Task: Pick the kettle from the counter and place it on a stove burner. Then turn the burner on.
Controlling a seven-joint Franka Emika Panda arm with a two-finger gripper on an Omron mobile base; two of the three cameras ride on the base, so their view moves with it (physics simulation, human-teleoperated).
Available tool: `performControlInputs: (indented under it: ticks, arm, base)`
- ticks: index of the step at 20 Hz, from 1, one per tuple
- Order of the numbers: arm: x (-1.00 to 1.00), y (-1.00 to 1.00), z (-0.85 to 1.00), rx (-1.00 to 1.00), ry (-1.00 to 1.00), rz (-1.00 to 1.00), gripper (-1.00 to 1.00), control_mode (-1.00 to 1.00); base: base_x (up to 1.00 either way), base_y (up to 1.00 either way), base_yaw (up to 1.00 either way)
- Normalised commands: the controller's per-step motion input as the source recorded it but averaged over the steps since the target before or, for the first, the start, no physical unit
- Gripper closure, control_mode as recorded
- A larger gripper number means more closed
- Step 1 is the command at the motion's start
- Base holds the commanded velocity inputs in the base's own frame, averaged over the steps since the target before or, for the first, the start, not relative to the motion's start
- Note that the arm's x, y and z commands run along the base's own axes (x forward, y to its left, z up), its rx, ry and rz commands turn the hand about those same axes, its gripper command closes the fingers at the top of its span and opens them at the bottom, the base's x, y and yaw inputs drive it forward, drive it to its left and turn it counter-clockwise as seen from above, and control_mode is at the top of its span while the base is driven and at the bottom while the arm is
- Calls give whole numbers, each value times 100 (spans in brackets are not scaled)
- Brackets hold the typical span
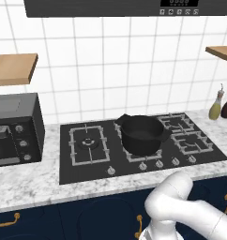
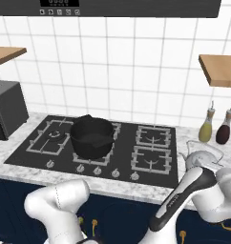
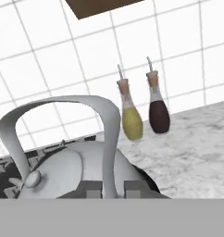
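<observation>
The silvery kettle [image 2: 199, 159] stands on the marble counter [image 2: 194, 195] just right of the black cooktop [image 2: 120, 143], partly hidden by my white arm. In the hand view the kettle [image 3: 72, 171] is very close below, and its arched handle [image 3: 111, 139] rises between my two fingertips. My gripper [image 3: 112, 189] is shut on the handle near its base. The large ring burner [image 1: 88, 143] at the cooktop's left lies bare, also seen as the burner [image 2: 53, 136].
A black pot [image 1: 142, 133] occupies the centre grate. Two smaller grates [image 2: 152, 147] lie at the right, and a row of knobs [image 2: 93, 170] lines the front edge. Oil bottles [image 2: 214, 127] stand behind the kettle. A microwave [image 1: 17, 131] sits far left, and wooden shelves [image 2: 217, 69] hang above.
</observation>
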Motion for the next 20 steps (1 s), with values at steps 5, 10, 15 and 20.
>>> performControlInputs:
  ticks: [5,10,15,20]
  arm:
    - [-1,83,64,-2,11,0,100,-100]
    - [-1,61,68,2,15,0,100,-100]
    - [-4,32,31,13,6,-1,100,-100]
    - [-9,33,18,26,0,-7,100,-100]
  base:
    - [0,0,0]
    - [0,0,0]
    - [0,0,0]
    - [0,0,0]
